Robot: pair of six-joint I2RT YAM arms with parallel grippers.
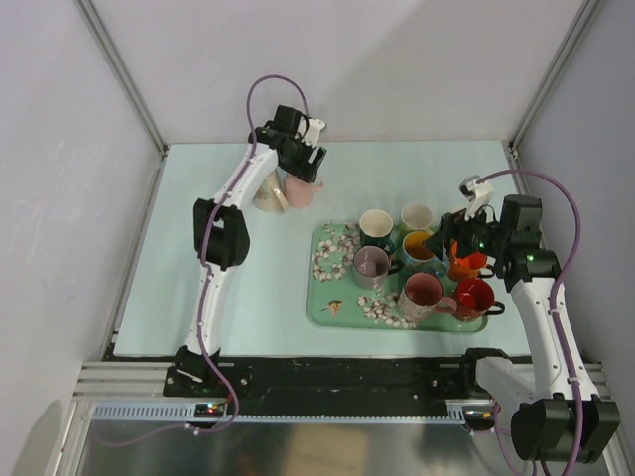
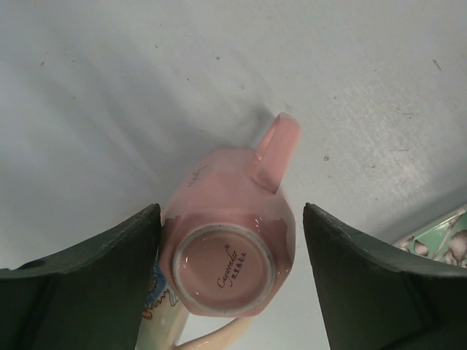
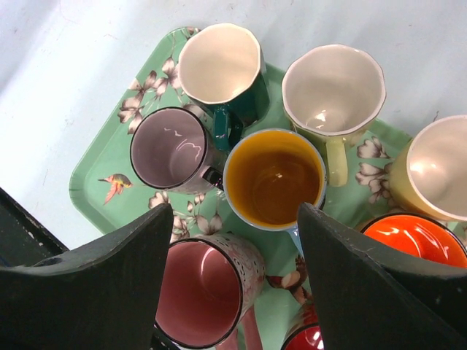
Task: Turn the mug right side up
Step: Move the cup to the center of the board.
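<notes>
We see the pink mug [image 1: 300, 188] standing upside down on the worktop [image 1: 417, 169], close to the far edge and left of its middle. In the left wrist view its base [image 2: 225, 268] faces up, with a printed maker's mark on it. The handle [image 2: 276, 149] sticks out to one side, clear of both fingers. A cream mug [image 1: 267, 194] stands just beside it, on the side toward the worktop's left edge.

The left end effector [image 1: 301, 167] hangs directly over the pink mug with its 2 fingers spread, 1 on each side of the body. 1 finger [image 2: 109, 284] looks to be at the mug's wall. The other finger [image 2: 365, 284] stands apart from it with bare worktop showing between, so nothing is pinched.

A green floral tray [image 1: 332, 307] lies in the right half of the worktop, toward the near edge, and carries a cluster of upright mugs. Among them are a dark green mug [image 1: 376, 226], a grey mug [image 1: 371, 266], a blue mug [image 1: 420, 248] with an amber inside, a red mug [image 1: 474, 296] and an orange mug [image 1: 464, 264].

The right end effector [image 1: 459, 241] hovers above the tray's right side. Its fingers are spread wide and hold nothing. In its wrist view the blue mug [image 3: 273, 179] sits just beyond the gap between them.
</notes>
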